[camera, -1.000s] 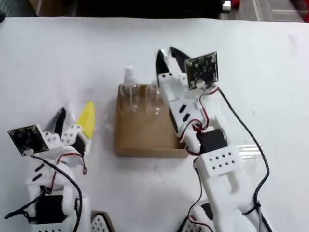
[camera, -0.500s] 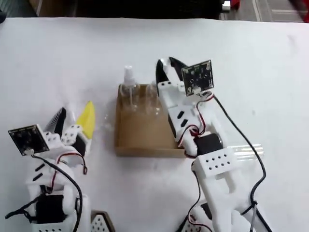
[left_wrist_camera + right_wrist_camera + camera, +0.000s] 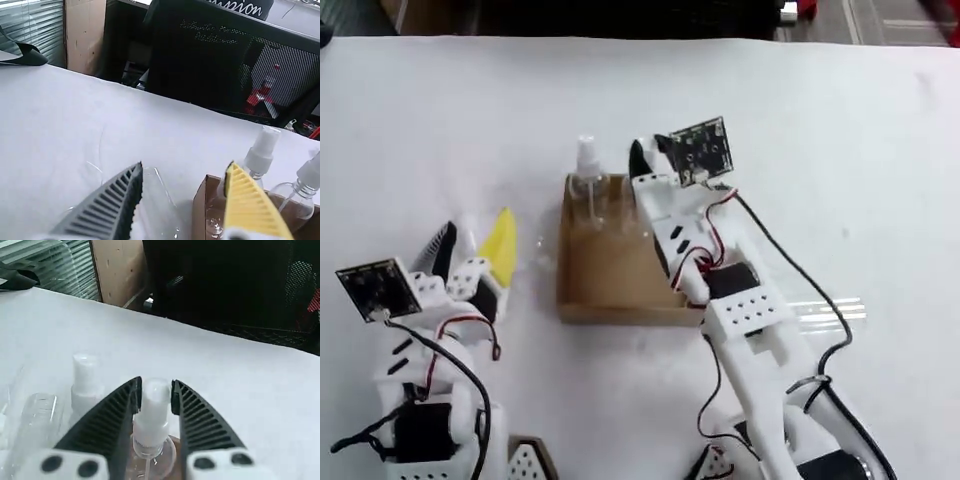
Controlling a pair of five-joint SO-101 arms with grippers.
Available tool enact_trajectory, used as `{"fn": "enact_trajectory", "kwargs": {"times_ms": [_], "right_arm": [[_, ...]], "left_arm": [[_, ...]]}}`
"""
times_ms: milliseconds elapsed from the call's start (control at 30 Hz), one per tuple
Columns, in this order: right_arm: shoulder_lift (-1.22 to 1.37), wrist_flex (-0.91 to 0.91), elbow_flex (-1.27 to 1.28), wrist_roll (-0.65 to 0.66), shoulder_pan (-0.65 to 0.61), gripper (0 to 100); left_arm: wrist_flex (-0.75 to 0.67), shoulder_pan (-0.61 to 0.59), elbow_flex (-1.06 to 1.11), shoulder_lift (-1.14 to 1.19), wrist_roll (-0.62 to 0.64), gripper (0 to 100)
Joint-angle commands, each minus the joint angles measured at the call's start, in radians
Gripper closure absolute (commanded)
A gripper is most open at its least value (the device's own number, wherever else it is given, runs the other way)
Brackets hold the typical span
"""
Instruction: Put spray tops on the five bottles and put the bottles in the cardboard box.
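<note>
Counting what is on the table
One cardboard box is sitting between two arms; two bottles with white spray tops are standing in it, one bottle beside another bottle; two grippers are showing, the left gripper and the right gripper.

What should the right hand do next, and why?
Probably open the right hand and back off: it clamps the spray top of a bottle that already seems to stand in the cardboard box, beside another topped bottle.
</note>
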Motion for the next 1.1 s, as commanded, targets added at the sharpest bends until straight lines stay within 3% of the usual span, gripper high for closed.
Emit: {"fn": "enact_trajectory", "kwargs": {"times_ms": [0,233,433,1067], "right_arm": [[0.004,-0.024,-0.017,0.005,-0.005,98.1],[0.004,-0.018,-0.011,0.005,-0.005,97.2],[0.004,-0.015,-0.011,0.003,-0.013,80.4],[-0.048,-0.001,-0.014,0.003,-0.041,80.1]], "left_arm": [[-0.029,-0.007,-0.009,-0.012,0.012,75],[-0.029,-0.007,-0.009,-0.012,0.012,75],[-0.029,-0.007,-0.009,-0.012,0.012,75],[-0.029,-0.007,-0.009,-0.012,0.011,75]]}}
